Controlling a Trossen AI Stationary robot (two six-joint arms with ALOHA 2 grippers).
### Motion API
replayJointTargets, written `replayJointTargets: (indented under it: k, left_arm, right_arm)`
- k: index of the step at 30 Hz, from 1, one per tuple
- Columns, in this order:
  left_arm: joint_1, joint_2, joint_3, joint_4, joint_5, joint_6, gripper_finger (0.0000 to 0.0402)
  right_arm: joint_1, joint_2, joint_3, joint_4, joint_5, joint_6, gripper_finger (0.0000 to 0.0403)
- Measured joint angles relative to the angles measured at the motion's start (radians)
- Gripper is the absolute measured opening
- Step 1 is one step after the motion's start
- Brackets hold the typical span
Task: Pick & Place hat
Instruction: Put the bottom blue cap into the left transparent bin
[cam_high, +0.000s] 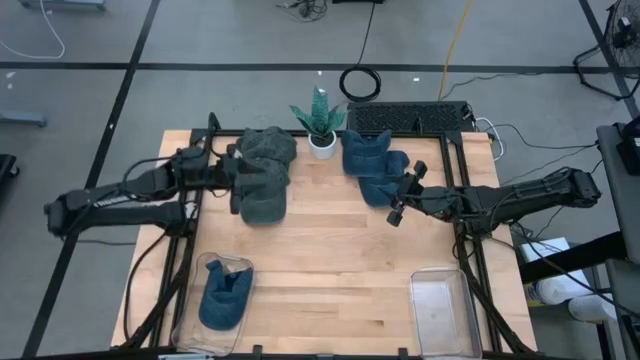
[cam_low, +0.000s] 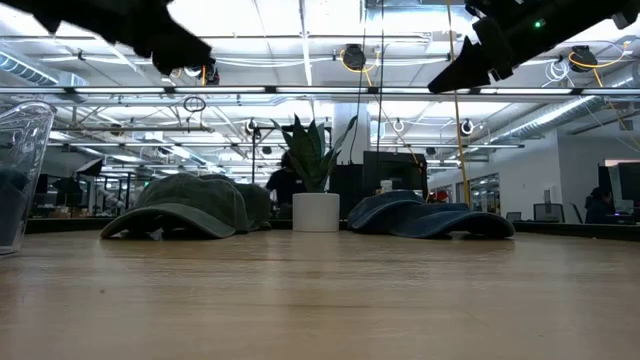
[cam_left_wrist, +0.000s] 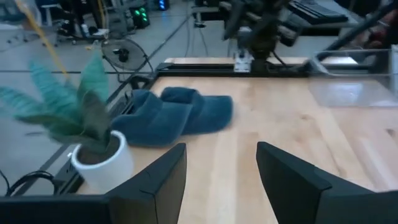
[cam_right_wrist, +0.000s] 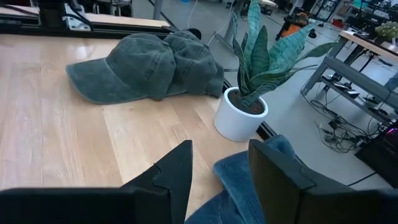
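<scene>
Left gripper (cam_high: 233, 180) over green caps (cam_high: 264, 180), potted plant (cam_high: 320, 125) between piles

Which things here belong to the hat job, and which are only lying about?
Belong to the job:
green caps
blue caps
blue cap in the left bin
left bin
right bin, holding nothing
left gripper, open above the green caps
right gripper, open by the blue caps

Only lying about:
potted plant
keyboard
</scene>
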Motion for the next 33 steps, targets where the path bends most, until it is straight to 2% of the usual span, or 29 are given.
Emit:
replayJointTargets:
  k: [3, 5, 12, 20, 23, 33]
  left_arm:
    - [0.081, -0.022, -0.075, 0.142, 0.095, -0.062, 0.0205]
    - [0.106, -0.026, -0.101, 0.193, 0.117, -0.127, 0.0205]
    - [0.109, -0.023, -0.108, 0.199, 0.117, -0.302, 0.0205]
    - [0.109, -0.023, -0.108, 0.199, 0.115, -0.299, 0.0205]
    - [0.109, -0.023, -0.108, 0.199, 0.114, -0.298, 0.0205]
    - [0.109, -0.023, -0.108, 0.198, 0.113, -0.298, 0.0205]
  right_arm:
    - [0.0, 0.0, 0.0, 0.004, 0.0, -0.018, 0.0146]
    - [0.0, 0.0, 0.0, 0.003, 0.0, -0.031, 0.0146]
    - [0.0, 0.0, 0.0, 0.003, -0.005, 0.038, 0.0146]
    - [0.007, 0.0, 0.0, -0.01, -0.01, 0.174, 0.0146]
    - [0.009, 0.0, 0.0, -0.025, -0.054, 0.22, 0.0146]
    - [0.01, 0.042, 0.0, -0.016, -0.318, 0.328, 0.0146]
